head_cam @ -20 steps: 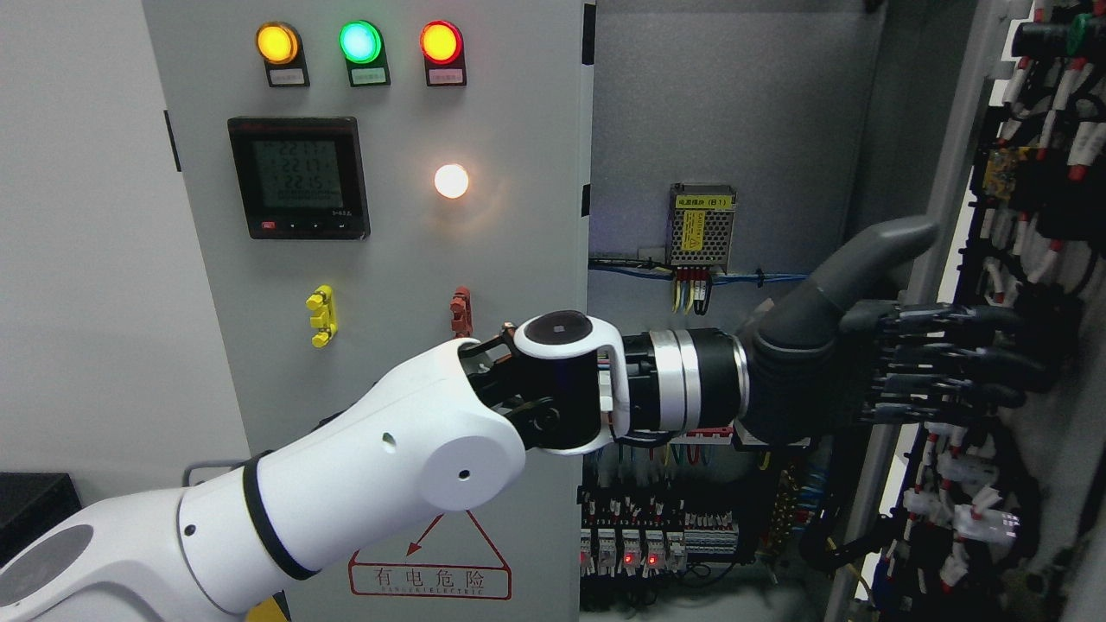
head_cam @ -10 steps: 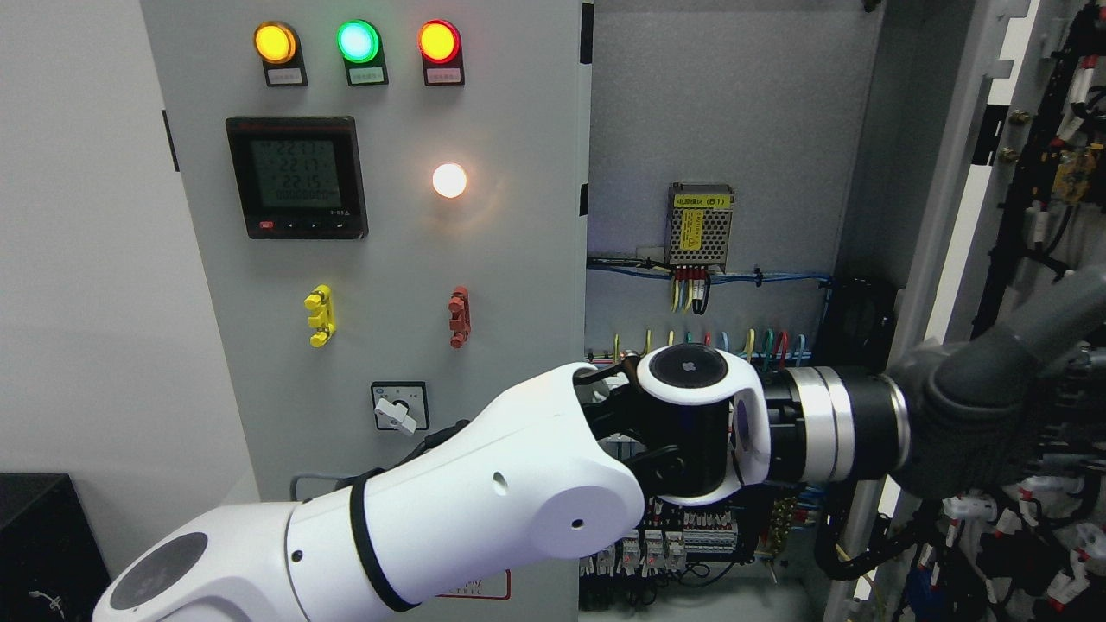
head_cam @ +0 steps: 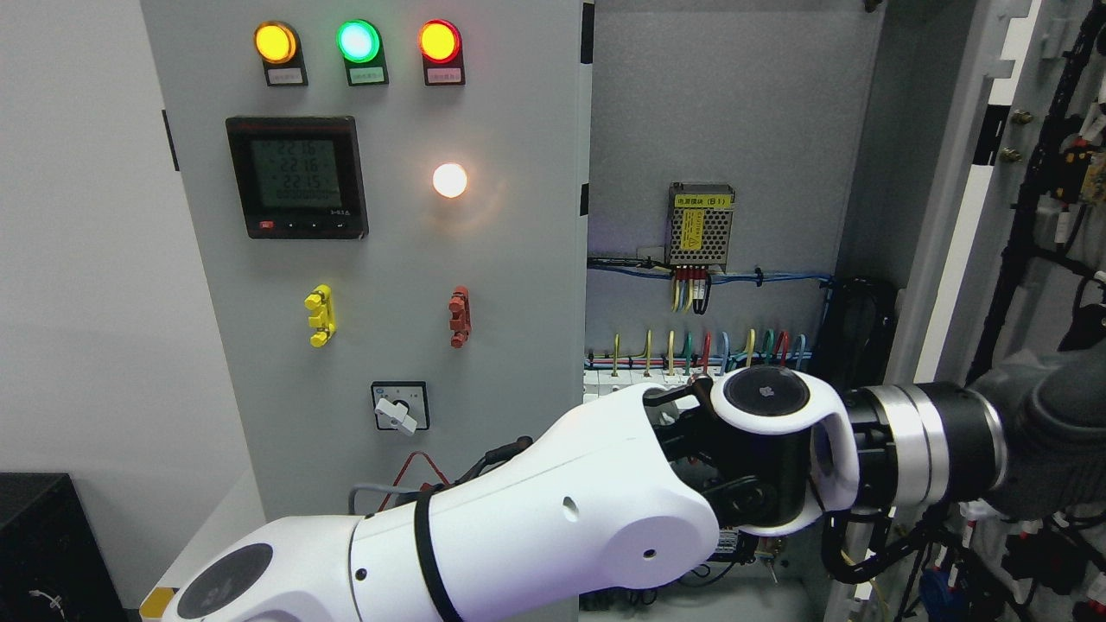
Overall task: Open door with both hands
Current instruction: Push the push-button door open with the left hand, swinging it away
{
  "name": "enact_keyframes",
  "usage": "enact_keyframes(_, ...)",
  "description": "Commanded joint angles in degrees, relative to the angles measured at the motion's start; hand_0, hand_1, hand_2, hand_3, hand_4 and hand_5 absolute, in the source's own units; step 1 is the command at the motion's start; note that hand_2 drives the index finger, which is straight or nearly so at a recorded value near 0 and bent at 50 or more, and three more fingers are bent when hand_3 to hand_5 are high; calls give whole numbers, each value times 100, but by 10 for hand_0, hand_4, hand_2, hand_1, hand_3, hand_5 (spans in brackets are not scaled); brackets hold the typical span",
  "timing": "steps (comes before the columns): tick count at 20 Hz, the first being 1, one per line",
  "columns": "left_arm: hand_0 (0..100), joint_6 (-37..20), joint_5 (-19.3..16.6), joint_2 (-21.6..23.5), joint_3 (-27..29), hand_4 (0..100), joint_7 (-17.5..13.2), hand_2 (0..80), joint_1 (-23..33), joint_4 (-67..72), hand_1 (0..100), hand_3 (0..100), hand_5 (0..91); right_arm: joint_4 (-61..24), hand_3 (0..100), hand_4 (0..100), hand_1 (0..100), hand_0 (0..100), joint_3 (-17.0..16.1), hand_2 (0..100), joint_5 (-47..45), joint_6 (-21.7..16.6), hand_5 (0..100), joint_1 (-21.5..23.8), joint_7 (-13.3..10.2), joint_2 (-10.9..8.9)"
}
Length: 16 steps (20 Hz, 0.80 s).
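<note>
Reaching across toward three o'clock, the left hand [head_cam: 1058,449] is meeting the stiff, heavy-looking cabinet door [head_cam: 959,216] near its free edge, finger state indiscernible.

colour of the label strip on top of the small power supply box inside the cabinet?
Yellow with dark print, on the power supply box, a perforated metal case. The head view is the only view, and it shows unobstructed there.

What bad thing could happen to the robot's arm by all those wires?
The left hand is pressed against the open right door, whose inner side carries many cables; fingers might snag one. The arm also crosses in front of the coloured wires inside the cabinet, so a sideways slip might brush them.
</note>
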Motion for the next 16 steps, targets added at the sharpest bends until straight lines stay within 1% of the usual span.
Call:
enact_keyframes(1,0,15,-6,-265,-110,0,59,0,-16,157,0,0,0,0,0,0,0,0,-1,0,97,1,0,0,0,0)
enact_keyframes(3,0,94,38,-152,-49,0,-11,0,-16,70,0,0,0,0,0,0,0,0,-1,0,97,1,0,0,0,0)
enact_keyframes(4,0,103,38,127,-48,0,-98,0,1,-44,0,0,0,0,0,0,0,0,-1,0,97,1,0,0,0,0)
enact_keyframes(5,0,103,38,539,-48,0,-247,0,28,-245,0,0,0,0,0,0,0,0,7,0,97,1,0,0,0,0)
enact_keyframes(7,0,103,47,1391,-31,0,-564,0,281,-798,0,0,0,0,0,0,0,0,-1,0,105,1,0,0,0,0)
enact_keyframes(8,0,103,56,1874,21,0,-626,0,405,-1080,0,0,0,0,0,0,0,0,7,0,105,1,0,0,0,0)
enact_keyframes(10,0,103,65,2745,31,0,-644,0,808,-1677,0,0,0,0,0,0,0,0,-1,0,105,1,0,0,0,0)
enact_keyframes(11,0,103,47,3184,31,0,-644,0,1115,-2011,0,0,0,0,0,0,0,0,-1,0,105,1,0,0,0,0)
enact_keyframes(13,0,103,-93,4055,31,0,-644,0,2018,-2661,0,0,0,0,0,0,0,0,7,0,105,1,0,0,0,0)
enact_keyframes(14,0,103,-320,4346,31,0,-644,0,2554,-2856,0,0,0,0,0,0,0,0,-1,0,105,1,0,0,0,0)
enact_keyframes(16,0,86,-934,4708,39,0,-688,0,3635,-2980,0,0,0,0,0,0,0,0,-1,0,105,1,0,0,0,0)
